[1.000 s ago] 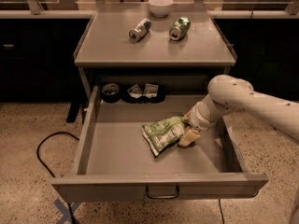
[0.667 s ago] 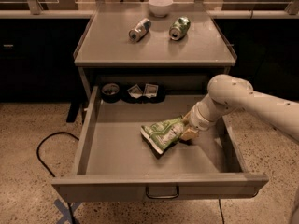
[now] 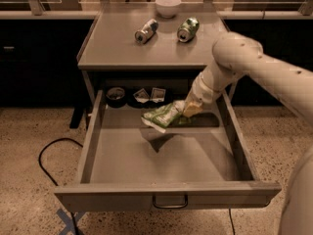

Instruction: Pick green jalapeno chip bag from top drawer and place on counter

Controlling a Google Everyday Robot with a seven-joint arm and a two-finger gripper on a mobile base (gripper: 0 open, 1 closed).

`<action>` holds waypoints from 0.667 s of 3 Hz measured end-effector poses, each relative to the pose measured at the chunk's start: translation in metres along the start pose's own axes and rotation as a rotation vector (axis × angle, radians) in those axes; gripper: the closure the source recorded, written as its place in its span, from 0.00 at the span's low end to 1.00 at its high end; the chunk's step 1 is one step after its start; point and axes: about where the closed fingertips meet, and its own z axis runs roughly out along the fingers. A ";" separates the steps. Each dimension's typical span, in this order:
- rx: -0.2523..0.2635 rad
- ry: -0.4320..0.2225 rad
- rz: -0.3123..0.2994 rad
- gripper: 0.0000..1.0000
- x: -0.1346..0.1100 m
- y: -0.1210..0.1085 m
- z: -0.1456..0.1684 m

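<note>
The green jalapeno chip bag is light green and white and hangs in the air above the back part of the open top drawer, casting a shadow on the drawer floor. My gripper is shut on the bag's right end, at the end of the white arm that reaches in from the right. The counter is the flat grey cabinet top behind and above the drawer. The drawer's pull handle shows on its front.
On the counter lie a silver can and a green soda can, with a white bowl behind them. A dark round item and small packets sit at the drawer's back. A black cable lies on the floor.
The gripper has lifted the chip bag off the drawer floor and carried it up and toward the back of the drawer. The arm has risen with it.
</note>
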 end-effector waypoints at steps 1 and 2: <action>-0.020 -0.036 -0.037 1.00 -0.048 -0.017 -0.053; -0.033 -0.112 -0.070 1.00 -0.084 -0.029 -0.095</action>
